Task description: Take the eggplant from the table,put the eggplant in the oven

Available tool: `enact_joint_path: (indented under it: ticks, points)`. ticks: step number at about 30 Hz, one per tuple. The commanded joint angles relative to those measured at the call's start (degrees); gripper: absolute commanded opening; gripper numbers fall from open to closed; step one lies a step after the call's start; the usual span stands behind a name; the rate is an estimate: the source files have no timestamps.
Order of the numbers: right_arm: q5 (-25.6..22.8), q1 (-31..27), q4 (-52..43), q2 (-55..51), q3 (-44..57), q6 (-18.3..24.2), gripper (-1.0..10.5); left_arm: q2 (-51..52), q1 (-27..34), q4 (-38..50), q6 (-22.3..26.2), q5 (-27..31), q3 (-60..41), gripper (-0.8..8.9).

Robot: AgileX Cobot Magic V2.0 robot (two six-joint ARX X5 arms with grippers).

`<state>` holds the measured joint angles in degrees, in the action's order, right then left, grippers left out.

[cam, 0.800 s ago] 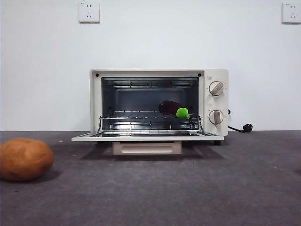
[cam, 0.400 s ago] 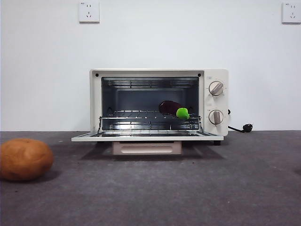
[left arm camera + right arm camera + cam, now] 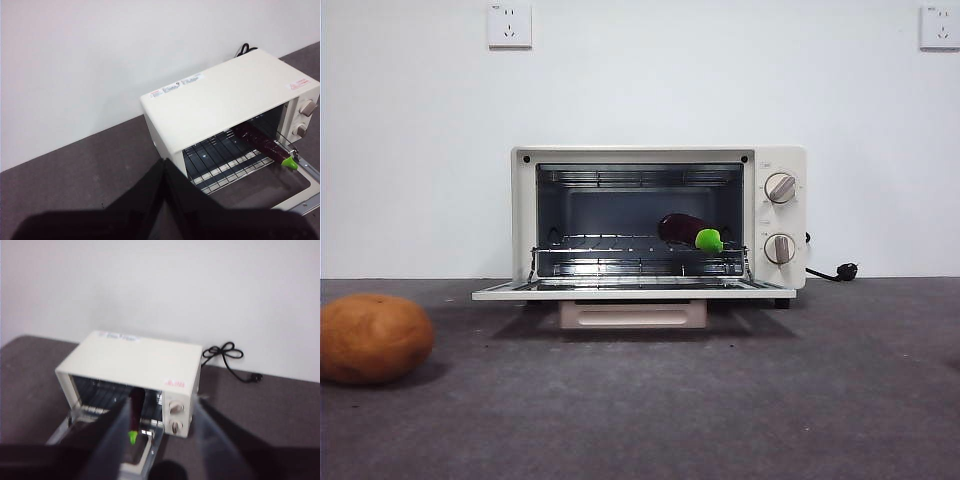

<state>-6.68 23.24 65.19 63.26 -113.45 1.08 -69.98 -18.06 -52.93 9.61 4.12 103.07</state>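
Observation:
The eggplant [image 3: 686,231], dark purple with a green cap, lies on the wire rack inside the open oven [image 3: 775,165], toward its right side. It also shows in the left wrist view as the eggplant [image 3: 260,142] inside the oven [image 3: 225,97], and in the right wrist view as the eggplant [image 3: 135,405] inside the oven [image 3: 132,362]. My left gripper [image 3: 164,167] is shut, raised well back from the oven. High above the table, my right gripper [image 3: 157,412] is open and holds nothing. Neither arm shows in the front view.
A round orange-brown potato [image 3: 372,338] sits on the table [image 3: 720,400] at the front left. The oven door [image 3: 632,292] lies folded down flat. A black power cord [image 3: 832,271] runs behind the oven's right side.

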Motion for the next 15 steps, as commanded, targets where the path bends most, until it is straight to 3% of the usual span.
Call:
enact_joint_path:
  ticks: [1, 7, 15]
  points:
    - [-0.2, 0.0, 1.0, -0.4, 0.1, 1.1, -0.1, -1.4, -0.1, 1.4, 1.1, -0.1, -0.1, -0.06]
    - [-0.2, 0.0, 2.7, -1.0, 0.1, 1.1, -0.1, -6.3, 1.7, 1.5, 1.6, -1.1, -0.1, -0.06]
    - [-0.5, 0.0, 5.3, -3.3, 0.1, 1.1, -0.1, -13.3, 10.1, 1.4, -1.0, -11.6, -0.2, -0.06]
